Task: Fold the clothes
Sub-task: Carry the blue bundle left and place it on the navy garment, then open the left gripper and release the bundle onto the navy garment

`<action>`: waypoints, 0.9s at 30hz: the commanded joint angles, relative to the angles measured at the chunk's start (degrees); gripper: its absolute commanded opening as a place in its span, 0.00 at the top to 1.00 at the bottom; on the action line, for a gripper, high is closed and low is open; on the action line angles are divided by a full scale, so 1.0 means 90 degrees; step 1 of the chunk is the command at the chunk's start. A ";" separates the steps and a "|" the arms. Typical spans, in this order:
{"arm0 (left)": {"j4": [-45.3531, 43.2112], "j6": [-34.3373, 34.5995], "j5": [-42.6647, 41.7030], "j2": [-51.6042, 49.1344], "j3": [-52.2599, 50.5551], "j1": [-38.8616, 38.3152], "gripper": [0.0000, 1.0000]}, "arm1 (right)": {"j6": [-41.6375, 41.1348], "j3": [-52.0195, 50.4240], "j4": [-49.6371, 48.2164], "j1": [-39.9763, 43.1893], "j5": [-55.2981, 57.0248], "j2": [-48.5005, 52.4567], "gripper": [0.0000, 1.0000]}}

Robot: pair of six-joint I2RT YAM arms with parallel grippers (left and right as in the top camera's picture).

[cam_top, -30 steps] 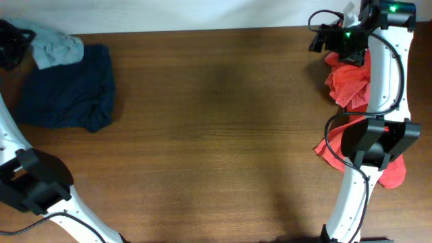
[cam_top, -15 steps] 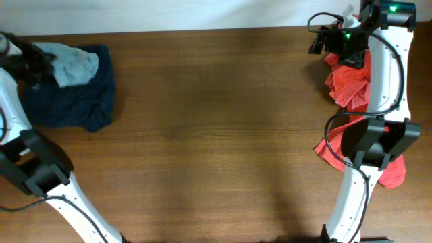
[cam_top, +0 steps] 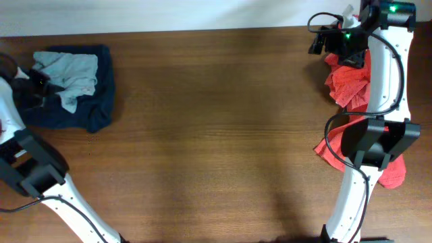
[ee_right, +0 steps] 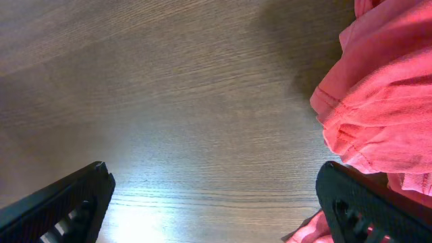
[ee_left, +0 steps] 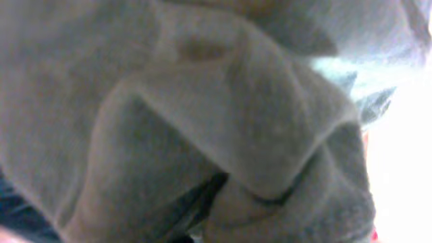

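Item one: light grey garment (cam_top: 71, 73) (ee_left: 202, 121) — crumpled, lying on top of a navy garment (cam_top: 84, 108) at the far left of the table (cam_top: 216, 135). The left gripper (cam_top: 35, 86) sat at the grey cloth's left edge. Its wrist view was filled with grey folds, so whether the fingers were gripping could not be told.

Item two: red garment (cam_top: 351, 84) (ee_right: 378, 101) — heaped at the far right, beneath the right arm. The right gripper (ee_right: 212, 179) hung over bare wood just left of it, fingers spread wide and holding nothing.
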State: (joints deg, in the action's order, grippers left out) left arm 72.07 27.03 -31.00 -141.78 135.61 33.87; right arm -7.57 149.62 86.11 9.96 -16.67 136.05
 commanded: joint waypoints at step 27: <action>0.0707 -0.0850 -0.0736 0.0415 0.0571 0.0155 0.01 | 0.0029 0.0019 -0.0121 -0.0194 -0.0080 -0.0075 0.02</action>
State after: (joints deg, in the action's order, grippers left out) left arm 77.08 22.09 -37.74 -141.58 139.28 35.75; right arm -7.55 149.62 85.25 8.51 -16.67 136.05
